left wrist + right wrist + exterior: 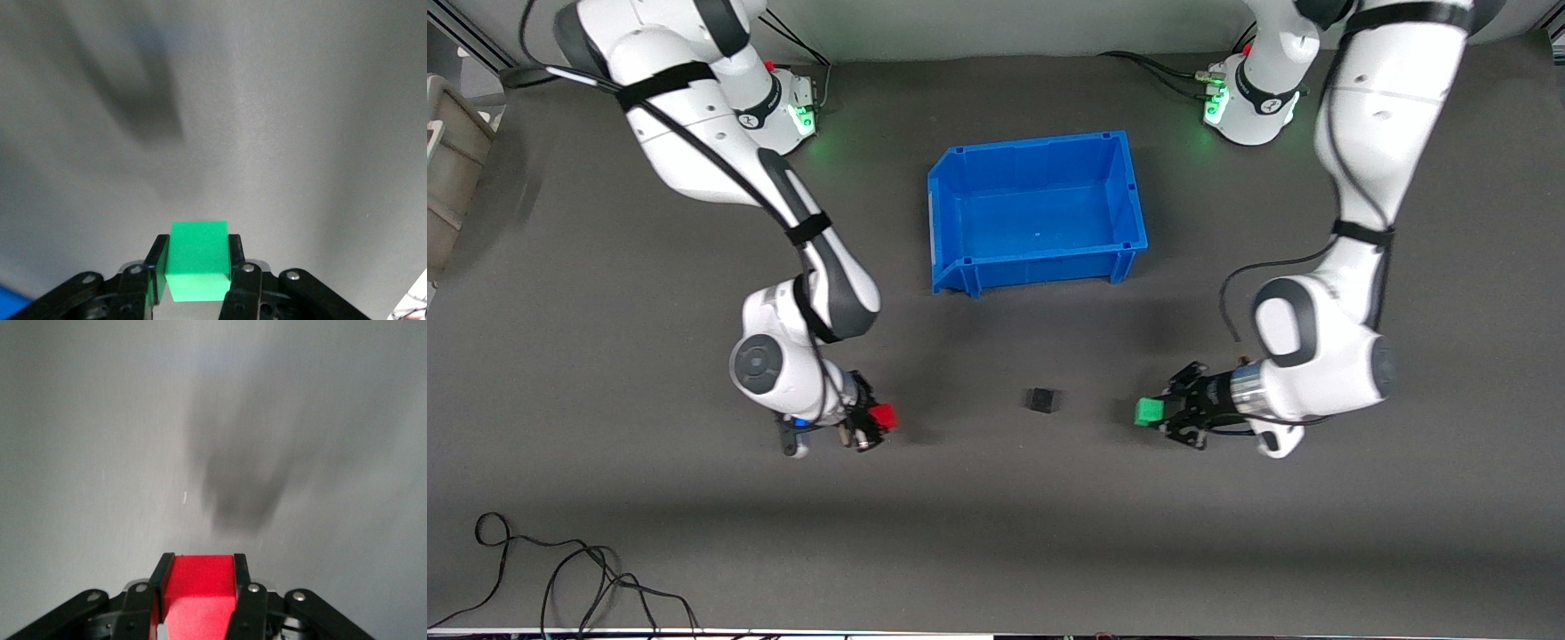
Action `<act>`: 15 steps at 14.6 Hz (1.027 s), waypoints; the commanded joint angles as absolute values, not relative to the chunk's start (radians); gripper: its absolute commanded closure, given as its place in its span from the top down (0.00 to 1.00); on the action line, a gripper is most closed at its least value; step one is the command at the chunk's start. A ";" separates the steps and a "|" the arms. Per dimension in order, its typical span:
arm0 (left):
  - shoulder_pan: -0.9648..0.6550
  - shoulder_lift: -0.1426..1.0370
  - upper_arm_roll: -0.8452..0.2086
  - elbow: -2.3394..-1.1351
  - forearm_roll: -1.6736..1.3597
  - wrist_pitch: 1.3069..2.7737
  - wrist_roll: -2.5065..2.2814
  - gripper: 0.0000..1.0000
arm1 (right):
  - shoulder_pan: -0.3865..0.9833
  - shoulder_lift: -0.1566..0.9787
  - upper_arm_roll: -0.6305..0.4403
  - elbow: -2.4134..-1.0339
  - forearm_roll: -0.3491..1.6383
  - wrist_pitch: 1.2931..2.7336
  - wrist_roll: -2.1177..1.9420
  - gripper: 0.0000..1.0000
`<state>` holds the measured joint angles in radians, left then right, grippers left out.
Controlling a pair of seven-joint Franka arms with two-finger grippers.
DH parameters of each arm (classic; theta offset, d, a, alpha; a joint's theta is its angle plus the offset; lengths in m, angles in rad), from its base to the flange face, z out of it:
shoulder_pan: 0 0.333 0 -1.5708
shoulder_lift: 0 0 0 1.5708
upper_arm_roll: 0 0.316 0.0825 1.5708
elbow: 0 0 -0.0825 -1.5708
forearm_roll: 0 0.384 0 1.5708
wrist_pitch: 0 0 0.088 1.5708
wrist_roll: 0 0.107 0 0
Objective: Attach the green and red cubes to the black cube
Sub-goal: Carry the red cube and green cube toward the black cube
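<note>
The black cube (1042, 400) sits on the dark table mat, nearer to the front camera than the blue bin. My left gripper (1158, 412) is shut on the green cube (1148, 411) and holds it beside the black cube, toward the left arm's end of the table. The green cube shows between the fingers in the left wrist view (198, 260). My right gripper (874, 420) is shut on the red cube (883, 415), beside the black cube toward the right arm's end. The red cube shows between the fingers in the right wrist view (198, 595). Both held cubes are apart from the black cube.
An empty blue bin (959, 182) stands in the middle of the table, farther from the front camera than the black cube. A loose black cable (560, 569) lies near the table's front edge at the right arm's end. A grey box (449, 169) stands at that end's edge.
</note>
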<state>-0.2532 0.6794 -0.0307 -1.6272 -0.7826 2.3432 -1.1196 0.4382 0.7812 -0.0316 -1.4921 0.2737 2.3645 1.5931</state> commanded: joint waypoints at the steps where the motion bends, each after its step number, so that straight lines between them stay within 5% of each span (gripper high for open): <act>1: -0.319 0.741 -0.012 -1.562 -0.799 2.378 -1.196 0.15 | 0.512 0.868 -0.043 -1.355 0.328 2.361 1.789 0.00; 6: -0.411 0.796 -0.012 -1.563 -0.801 2.471 -1.226 0.15 | 0.601 0.954 -0.043 -1.214 0.328 2.361 2.020 0.00; 15: -0.460 0.799 -0.012 -1.562 -0.802 2.480 -1.278 0.15 | 0.687 1.028 -0.043 -1.154 0.322 2.359 2.207 0.00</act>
